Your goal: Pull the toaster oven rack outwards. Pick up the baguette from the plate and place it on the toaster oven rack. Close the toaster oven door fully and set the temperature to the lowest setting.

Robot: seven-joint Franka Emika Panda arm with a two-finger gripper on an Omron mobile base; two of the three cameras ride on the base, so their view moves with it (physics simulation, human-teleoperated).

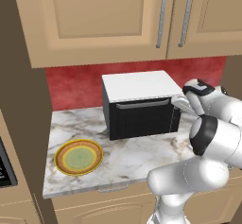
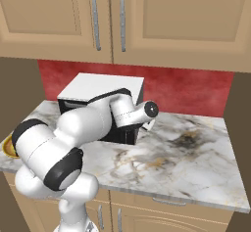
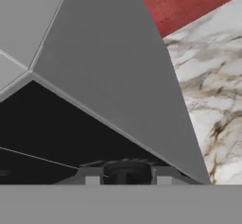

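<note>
Marble counter [image 1: 142, 159] carries the oven [image 1: 139, 106] at its back edge against the red wall, door [image 1: 142, 119] shut; the emptied plate [image 1: 79, 157] sits at the front-left corner, so the baguette is judged inside. Gripper [image 1: 182, 104] is pressed to the oven's right control strip for the temperature knob; jaw state cannot be told. Hand view adds the knob [image 3: 126, 173] close up, hidden by the arm in the right base view.

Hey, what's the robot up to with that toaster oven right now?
The white arm has its claw up against the right front corner of the toaster oven, at a dark round knob on the control strip. The toaster oven door looks closed. The plate on the marble counter holds no bread. Whether the claw grips the knob isn't clear.
</note>
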